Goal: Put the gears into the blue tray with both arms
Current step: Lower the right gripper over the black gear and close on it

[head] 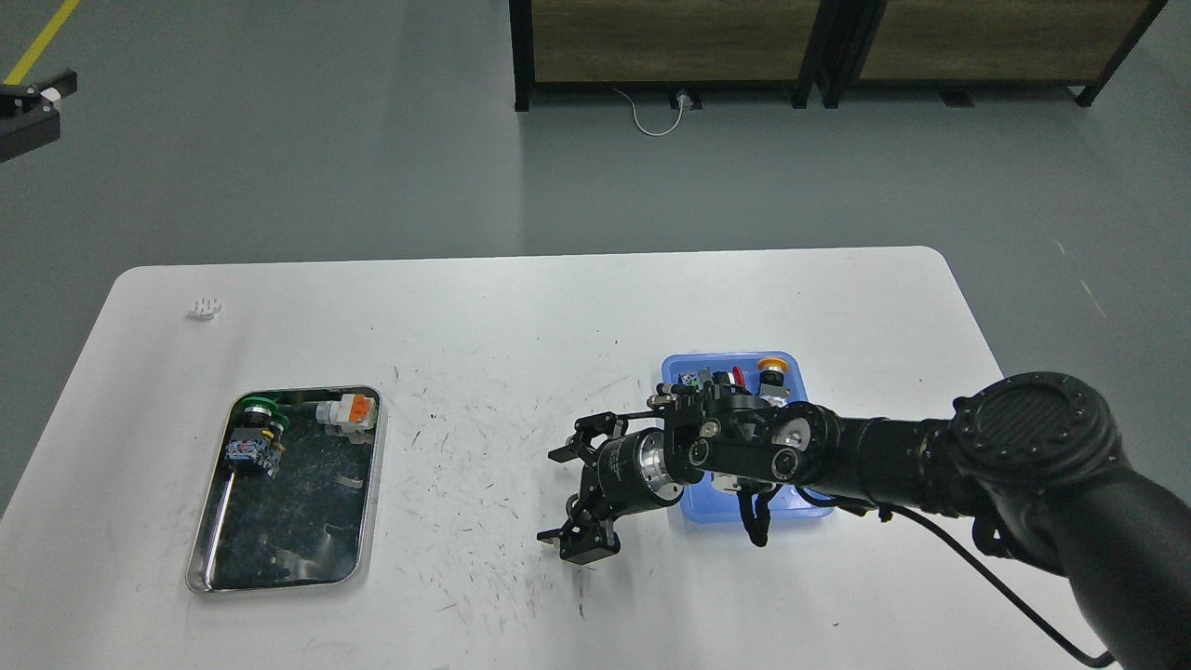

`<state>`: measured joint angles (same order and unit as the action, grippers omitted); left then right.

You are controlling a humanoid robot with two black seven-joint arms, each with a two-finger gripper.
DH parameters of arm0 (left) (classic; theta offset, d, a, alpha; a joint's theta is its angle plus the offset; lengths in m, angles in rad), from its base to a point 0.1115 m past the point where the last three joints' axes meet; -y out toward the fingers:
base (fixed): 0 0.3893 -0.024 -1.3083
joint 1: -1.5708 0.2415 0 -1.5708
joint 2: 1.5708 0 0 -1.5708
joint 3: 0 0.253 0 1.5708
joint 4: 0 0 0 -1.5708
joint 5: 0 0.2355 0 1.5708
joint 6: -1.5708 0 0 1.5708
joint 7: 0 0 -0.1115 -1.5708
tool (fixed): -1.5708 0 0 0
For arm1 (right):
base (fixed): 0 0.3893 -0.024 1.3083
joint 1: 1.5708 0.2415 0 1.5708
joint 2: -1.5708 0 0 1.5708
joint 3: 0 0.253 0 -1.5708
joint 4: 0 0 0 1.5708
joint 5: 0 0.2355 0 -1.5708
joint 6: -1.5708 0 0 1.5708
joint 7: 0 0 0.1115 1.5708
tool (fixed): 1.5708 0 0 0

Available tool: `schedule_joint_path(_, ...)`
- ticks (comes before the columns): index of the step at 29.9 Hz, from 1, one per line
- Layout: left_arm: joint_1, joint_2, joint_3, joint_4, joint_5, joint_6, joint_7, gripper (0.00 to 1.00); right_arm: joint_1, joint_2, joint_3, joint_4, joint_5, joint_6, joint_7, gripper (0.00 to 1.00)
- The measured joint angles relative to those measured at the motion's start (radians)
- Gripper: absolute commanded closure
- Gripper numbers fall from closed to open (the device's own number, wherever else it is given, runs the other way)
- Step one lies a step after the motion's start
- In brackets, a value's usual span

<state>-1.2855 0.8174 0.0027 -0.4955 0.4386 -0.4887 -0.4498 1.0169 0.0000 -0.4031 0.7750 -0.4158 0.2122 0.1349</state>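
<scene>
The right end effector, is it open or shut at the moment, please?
Open: the right end effector has its fingers spread wide apart above the white table, holding nothing.

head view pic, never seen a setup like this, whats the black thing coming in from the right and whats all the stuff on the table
The picture is taken from the robot's own head, looking down at a white table. The thick black shape entering from the right is the robot's right arm. At its far end is the right claw, with two fingers spread open above the bare table, holding nothing. Of the left arm, only the claw is just in view, at the top left edge.

Behind that arm lies a blue tray, partly hidden, with a few push-button switches at its far end, one with a yellow cap. On the left sits a shiny steel tray with a dark bottom, holding a green-capped switch and a white and orange part. A small white object lies near the table's far left corner. I cannot make out any gears.
</scene>
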Motion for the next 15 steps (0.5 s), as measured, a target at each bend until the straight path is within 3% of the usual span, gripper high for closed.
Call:
schedule_joint_path(10, -0.004, 0.003, 0.000, 0.000, 0.000, 0.000, -0.001, 0.02, 0.000, 0.000, -0.024, 0.000, 0.003, 0.000, 0.003, 0.03)
schedule_joint_path(15, -0.007, 0.004, 0.000, 0.000, 0.000, 0.000, 0.000, 0.02, 0.000, 0.000, -0.028, 0.004, 0.006, 0.001, 0.004, 0.09)
